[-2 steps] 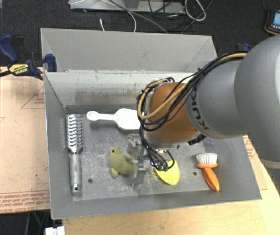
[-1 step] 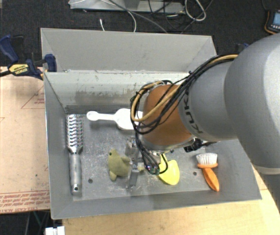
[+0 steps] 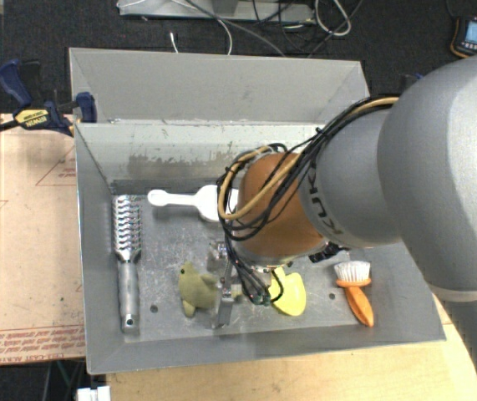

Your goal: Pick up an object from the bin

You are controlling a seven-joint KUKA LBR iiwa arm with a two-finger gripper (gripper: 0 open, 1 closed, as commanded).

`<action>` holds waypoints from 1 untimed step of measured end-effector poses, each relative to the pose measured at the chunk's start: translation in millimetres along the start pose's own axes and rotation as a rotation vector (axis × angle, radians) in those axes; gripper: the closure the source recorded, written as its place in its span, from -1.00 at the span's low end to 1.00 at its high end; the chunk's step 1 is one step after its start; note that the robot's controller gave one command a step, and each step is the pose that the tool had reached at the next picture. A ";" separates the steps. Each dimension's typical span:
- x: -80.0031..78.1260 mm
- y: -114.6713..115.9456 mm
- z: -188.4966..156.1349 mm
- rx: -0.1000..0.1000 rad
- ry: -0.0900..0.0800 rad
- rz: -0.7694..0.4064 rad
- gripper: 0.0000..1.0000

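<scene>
Gripper (image 3: 221,303) is low in the bin (image 3: 163,249), at the near side, about the middle. It sits just right of an olive-green soft toy (image 3: 193,289), close against it. A yellow flat piece (image 3: 292,295) lies just to its right. You cannot tell whether the gripper is clenched or released, nor whether it has caught anything. Nothing looks lifted, so judge the pick not yet made. Left to do: grip, raise, clear the bin. Hairbrush (image 3: 126,249) at left, white spoon (image 3: 180,199) farther back and orange brush (image 3: 357,295) at right lie apart.

White spoon (image 3: 175,198) bowl, yellow piece (image 3: 292,297) partly hidden behind arm (image 3: 405,174).
</scene>
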State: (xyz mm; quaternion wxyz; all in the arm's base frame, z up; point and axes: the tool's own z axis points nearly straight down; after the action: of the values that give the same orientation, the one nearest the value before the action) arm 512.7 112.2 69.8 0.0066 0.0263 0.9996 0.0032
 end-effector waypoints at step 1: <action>-10.9 -7.9 -0.6 0.000 0.002 0.056 1.00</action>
State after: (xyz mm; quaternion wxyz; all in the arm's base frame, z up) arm 523.1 103.7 70.5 0.0055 0.0541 0.9985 0.0033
